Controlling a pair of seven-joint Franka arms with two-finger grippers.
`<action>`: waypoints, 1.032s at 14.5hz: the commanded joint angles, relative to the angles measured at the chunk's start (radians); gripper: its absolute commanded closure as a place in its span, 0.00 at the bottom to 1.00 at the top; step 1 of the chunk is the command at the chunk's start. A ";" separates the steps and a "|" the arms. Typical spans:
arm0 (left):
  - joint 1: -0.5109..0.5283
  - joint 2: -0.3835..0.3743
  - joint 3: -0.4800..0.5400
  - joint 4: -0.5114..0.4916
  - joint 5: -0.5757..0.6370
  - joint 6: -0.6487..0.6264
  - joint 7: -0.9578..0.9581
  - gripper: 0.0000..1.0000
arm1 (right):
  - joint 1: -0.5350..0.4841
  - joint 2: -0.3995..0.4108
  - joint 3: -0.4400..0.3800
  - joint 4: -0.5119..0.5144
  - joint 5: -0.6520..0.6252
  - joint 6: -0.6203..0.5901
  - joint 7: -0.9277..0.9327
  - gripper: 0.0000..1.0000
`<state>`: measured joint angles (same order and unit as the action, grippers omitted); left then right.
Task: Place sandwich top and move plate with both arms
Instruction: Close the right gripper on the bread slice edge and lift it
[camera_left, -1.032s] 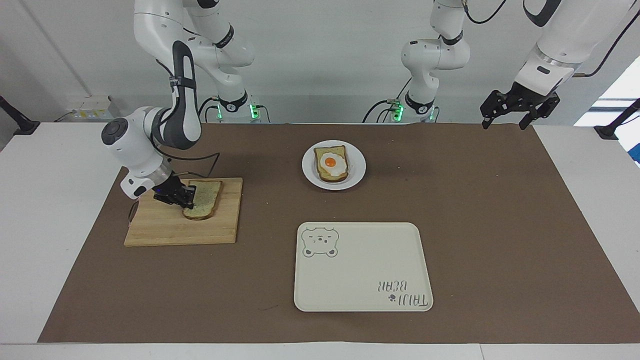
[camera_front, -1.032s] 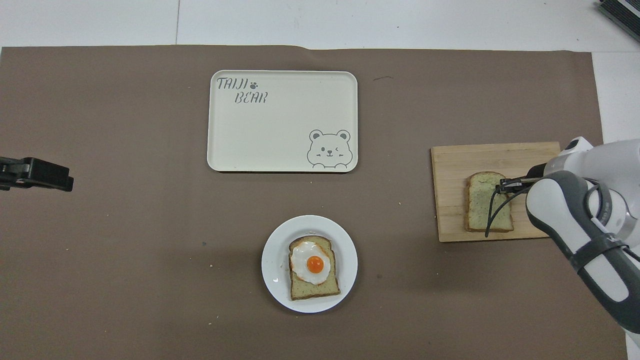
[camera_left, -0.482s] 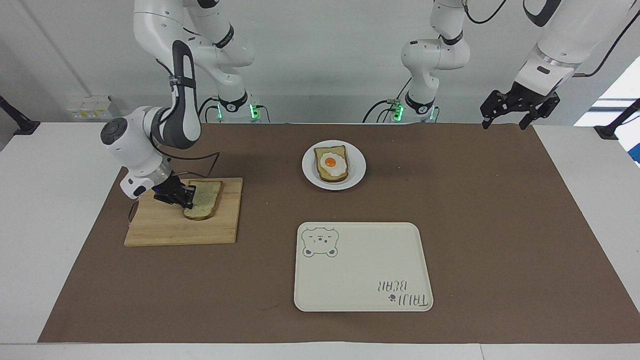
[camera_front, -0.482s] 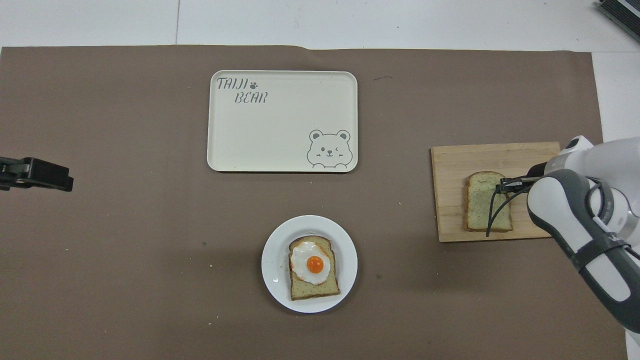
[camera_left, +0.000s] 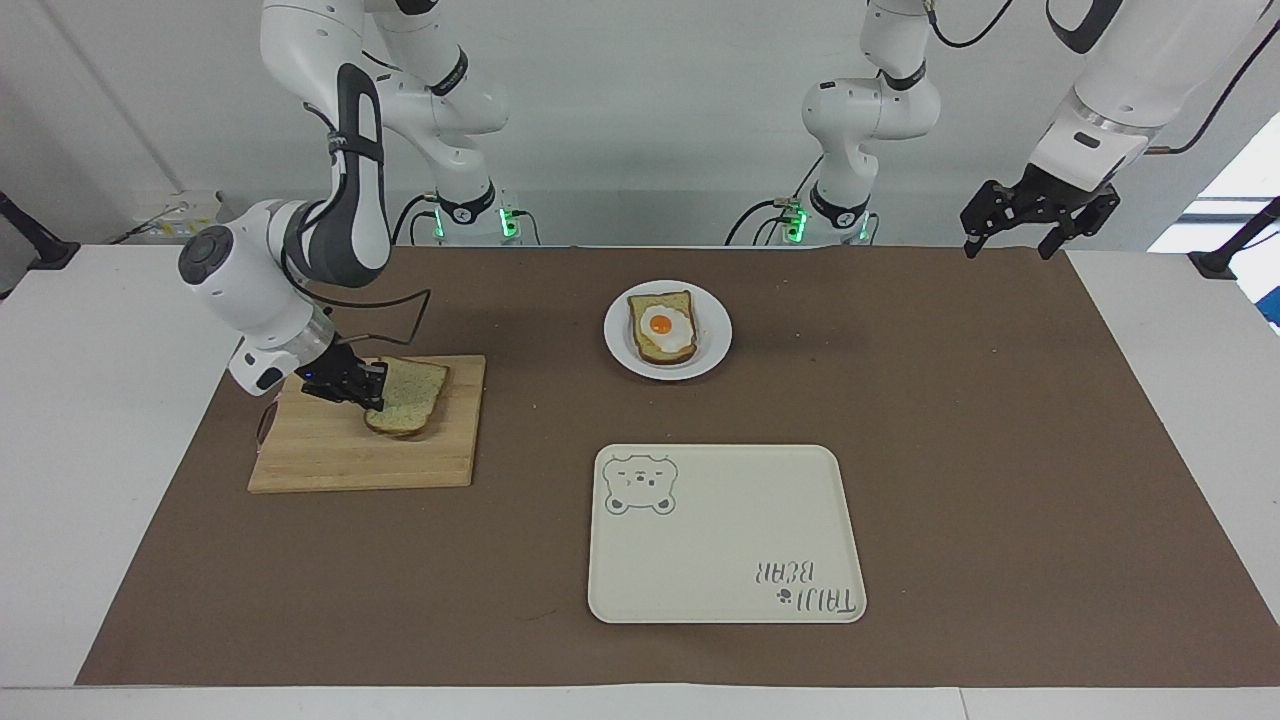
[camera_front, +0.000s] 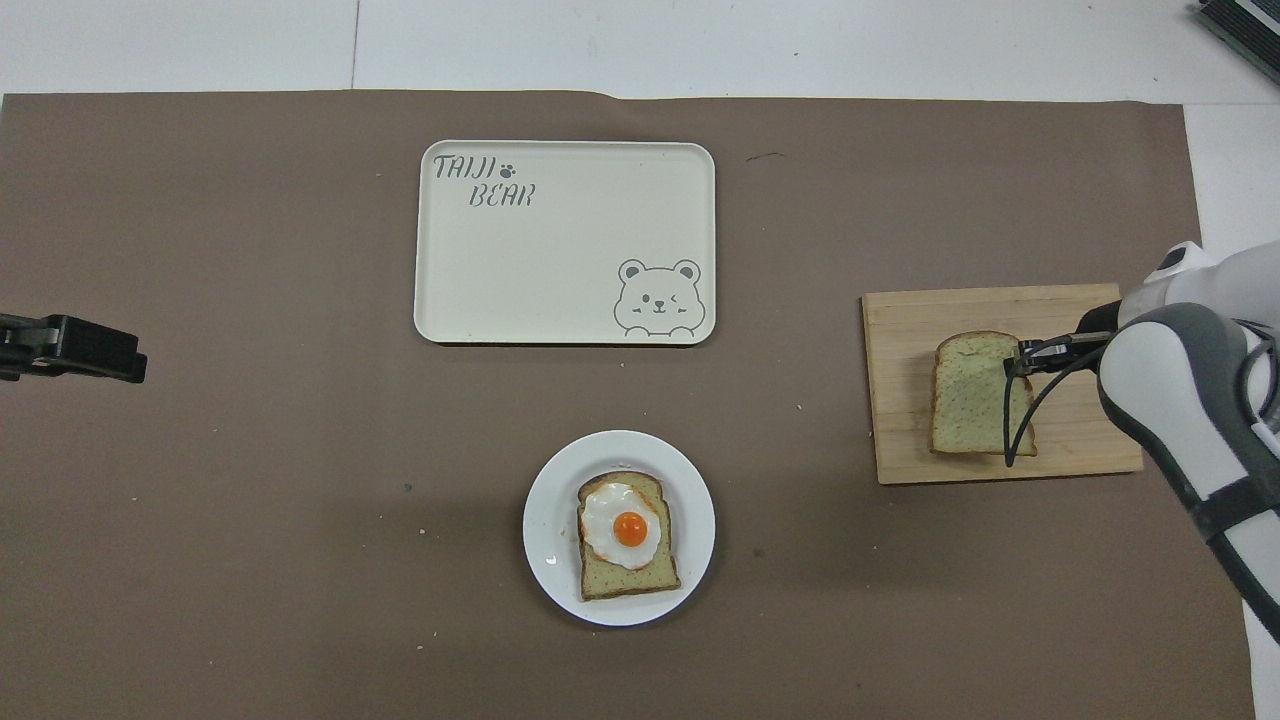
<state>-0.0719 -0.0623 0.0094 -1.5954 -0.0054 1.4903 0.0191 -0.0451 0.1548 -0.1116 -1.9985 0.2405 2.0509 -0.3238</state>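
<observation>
In the facing view, the right gripper is clenched on the bread slice and has just raised one edge off the wooden board, at the counter's right-arm end; the lift has started. The left gripper waits, released, over the other end.

In the overhead view, the slice has shifted a little on the board; the plate with the egg toast is unchanged.

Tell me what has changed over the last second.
The right gripper, shut on the plain speckled bread slice, has begun lifting it: the gripped edge now tilts up off the wooden cutting board, and the right arm has risen. Unchanged: the left gripper, open, waits at its end of the table; the egg-topped slice on the round white plate; the cream bear tray.
</observation>
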 joint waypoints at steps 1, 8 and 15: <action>0.001 -0.007 0.001 0.003 0.010 -0.015 0.004 0.00 | -0.016 -0.031 0.007 0.038 0.045 -0.110 0.000 1.00; 0.001 -0.007 0.001 0.003 0.010 -0.015 0.004 0.00 | -0.025 -0.041 0.006 0.046 0.132 -0.207 0.003 1.00; 0.001 -0.007 0.001 0.003 0.010 -0.015 0.004 0.00 | 0.053 -0.055 0.018 0.030 0.143 -0.255 0.078 1.00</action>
<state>-0.0719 -0.0623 0.0094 -1.5953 -0.0054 1.4903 0.0191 -0.0144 0.1227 -0.0962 -1.9532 0.3558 1.8071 -0.2961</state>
